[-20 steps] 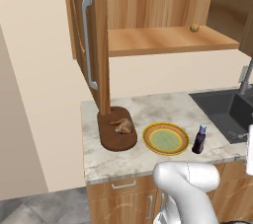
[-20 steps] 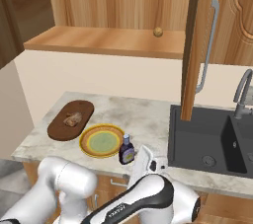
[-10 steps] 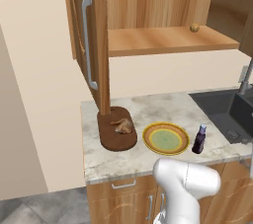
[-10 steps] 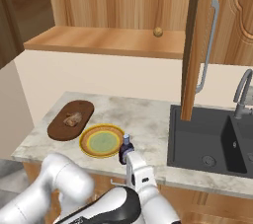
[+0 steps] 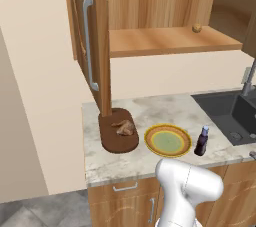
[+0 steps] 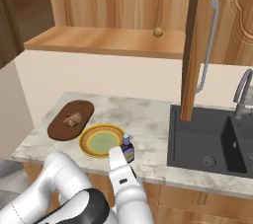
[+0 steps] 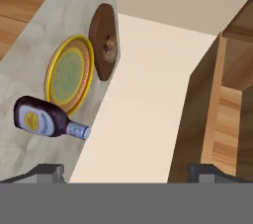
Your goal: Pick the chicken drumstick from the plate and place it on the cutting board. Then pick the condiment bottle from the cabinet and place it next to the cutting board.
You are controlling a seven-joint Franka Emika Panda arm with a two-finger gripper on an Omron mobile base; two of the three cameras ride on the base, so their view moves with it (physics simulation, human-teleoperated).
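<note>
Chicken drumstick (image 5: 125,128) on cutting board (image 5: 118,136), plate (image 5: 167,140) at its 3 o'clock, condiment bottle (image 5: 201,141) upright by plate's 3, gripper (image 7: 126,172) jaws spread wide, holding nothing.

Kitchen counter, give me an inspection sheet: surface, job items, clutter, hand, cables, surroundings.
Surface: marbled counter, no spills seen.
Job's things: chicken drumstick lies on the cutting board; plate bare, beside the board; condiment bottle upright on the counter on the plate's far side from the board, not next to the board; cabinet open.
Clutter: small tan knob on the cabinet shelf.
Hand: open, holding nothing; its finger tips frame the hand view.
Cables: nothing seen.
Surroundings: dark sink with faucet, drawers below the counter.
</note>
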